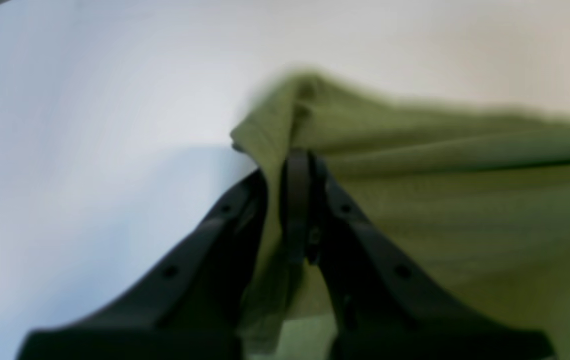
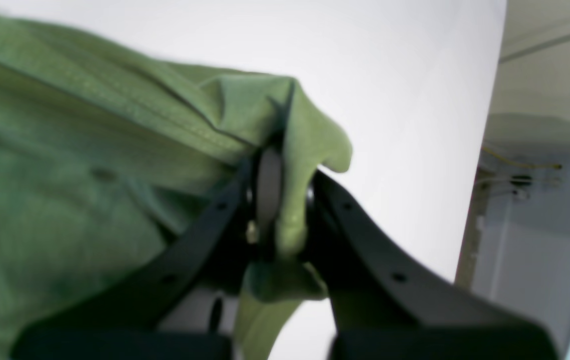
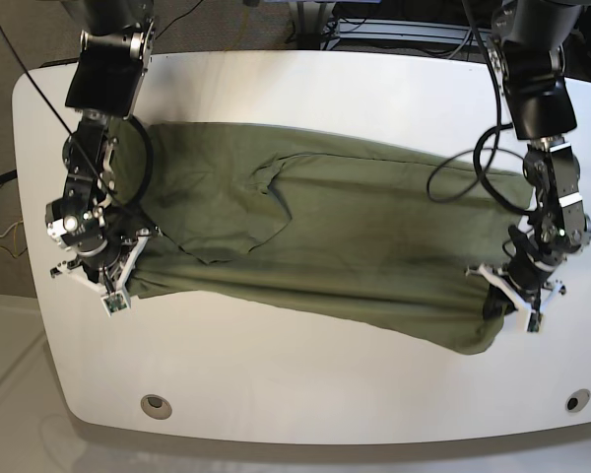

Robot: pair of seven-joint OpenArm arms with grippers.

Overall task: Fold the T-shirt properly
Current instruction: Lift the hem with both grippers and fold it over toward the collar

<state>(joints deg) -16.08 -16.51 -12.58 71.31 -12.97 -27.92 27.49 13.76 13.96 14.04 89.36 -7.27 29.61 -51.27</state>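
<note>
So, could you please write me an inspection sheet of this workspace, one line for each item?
Surface: white rounded table, with two round holes near its front edge.
Job's things: large plain olive-green cotton T-shirt, stretched across the table between the two arms, one sleeve folded over the body, wrinkled.
Clutter: nothing seen.
Grippers: left pincer shut on a bunched corner of the shirt; right pincer shut on a hemmed edge of the shirt.
Cables: black cable looping along the left arm above the shirt; another black cable by the right arm.
Surroundings: grey floor at the far edge, dark equipment behind the table.
</note>
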